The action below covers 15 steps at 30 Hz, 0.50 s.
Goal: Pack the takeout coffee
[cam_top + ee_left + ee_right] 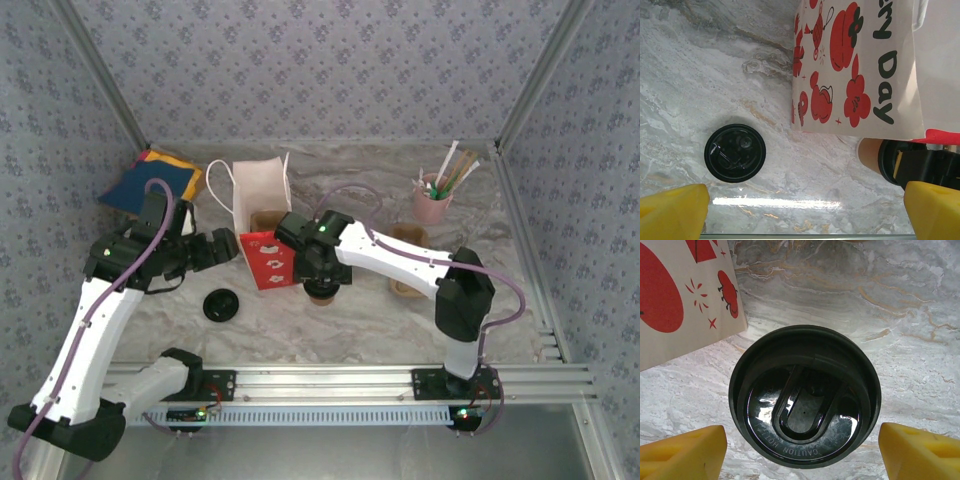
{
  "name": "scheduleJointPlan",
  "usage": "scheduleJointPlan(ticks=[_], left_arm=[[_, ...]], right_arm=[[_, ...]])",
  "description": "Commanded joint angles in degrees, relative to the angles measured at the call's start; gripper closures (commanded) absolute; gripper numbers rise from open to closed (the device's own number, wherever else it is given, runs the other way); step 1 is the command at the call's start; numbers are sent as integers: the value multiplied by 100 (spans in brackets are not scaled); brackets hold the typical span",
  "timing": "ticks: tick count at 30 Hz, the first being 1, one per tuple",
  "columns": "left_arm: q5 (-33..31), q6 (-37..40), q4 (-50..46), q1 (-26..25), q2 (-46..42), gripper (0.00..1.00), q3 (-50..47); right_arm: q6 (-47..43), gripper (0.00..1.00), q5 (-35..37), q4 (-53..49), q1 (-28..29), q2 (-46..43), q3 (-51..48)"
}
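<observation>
— Nearest, lower left of centre?
— Loose black lid [221,305], flat on marble table [380,330]. Left gripper [805,200] near it, fingers spread wide, empty.
— And the takeout coffee [322,292]?
— Centre frame, lidded, upright, beside red-printed bag [855,65]. Right gripper [802,440] straddling it, fingers apart, not clamped.
— Farther back?
— Pink cup of straws [433,205], upper right.

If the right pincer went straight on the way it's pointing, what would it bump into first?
Most likely the black lid on the coffee cup. The right pincer points straight down at it, with its open yellow fingers on either side. How near it is, I can't tell.
</observation>
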Motion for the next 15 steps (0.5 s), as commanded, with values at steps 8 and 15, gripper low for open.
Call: scheduleJointPlan(ticks=[8,15], left_arm=[[123,142,-83,56,-30,0,30],[162,162,-89,56,-31,0,61]], right_arm=[[111,19,-33,-148,48,219,254],[86,20,-85,-244,51,316,297]])
